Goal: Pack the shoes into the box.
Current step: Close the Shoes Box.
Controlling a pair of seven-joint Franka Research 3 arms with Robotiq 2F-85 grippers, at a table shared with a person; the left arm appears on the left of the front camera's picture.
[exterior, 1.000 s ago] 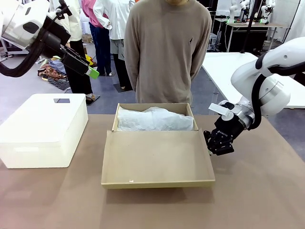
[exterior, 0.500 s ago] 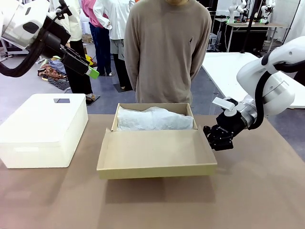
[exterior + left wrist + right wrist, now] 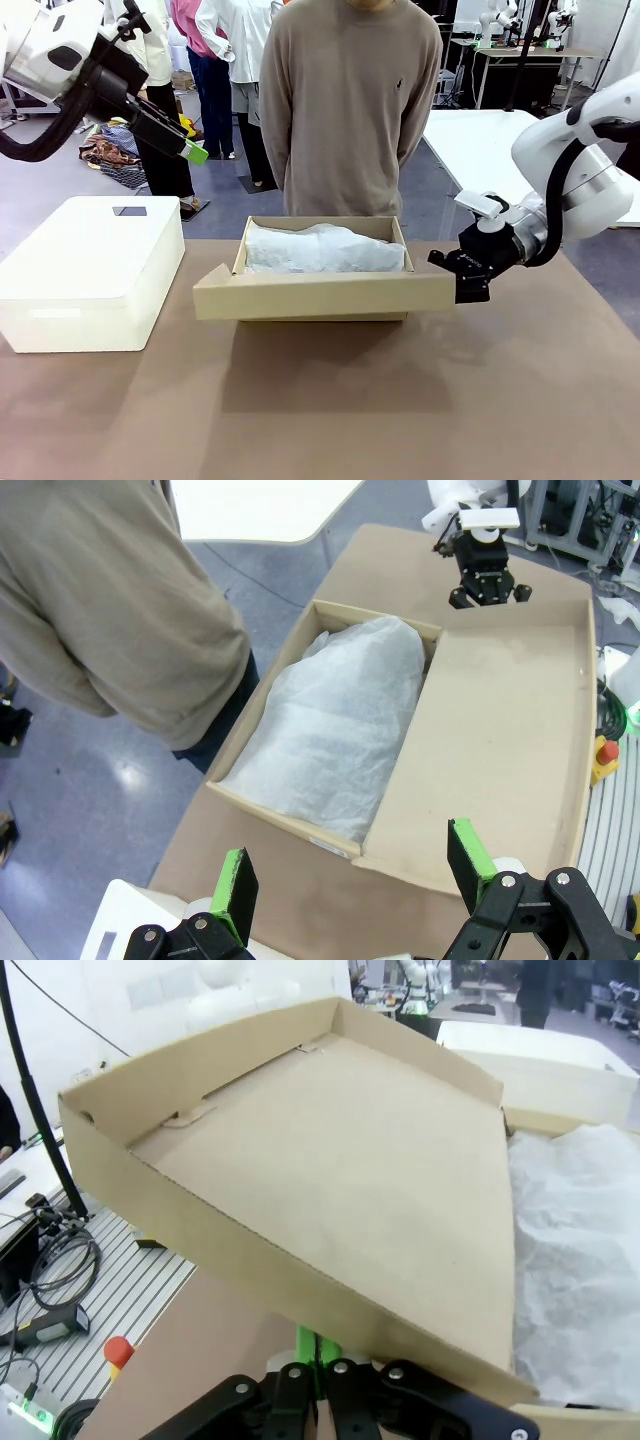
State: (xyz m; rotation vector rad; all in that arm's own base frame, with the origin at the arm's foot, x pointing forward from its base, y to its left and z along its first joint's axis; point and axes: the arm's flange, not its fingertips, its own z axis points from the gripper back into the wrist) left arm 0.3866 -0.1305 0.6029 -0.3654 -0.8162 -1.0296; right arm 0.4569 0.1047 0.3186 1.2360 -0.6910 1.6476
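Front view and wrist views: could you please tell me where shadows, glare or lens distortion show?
Front view: the lifted lid of the plain brown cardboard shoebox throws a soft shadow on the brown table. Left wrist view: a bright glare spot on the blue-grey floor; wide-angle bending of the table edge. Right wrist view: the white tissue paper looks evenly lit.

No legible text, label, brand or number except a small brand name on the right gripper: plain brown box [image 3: 320, 292], plain white bin [image 3: 90, 272], tiny unreadable mark on a person's sweater [image 3: 400, 88].
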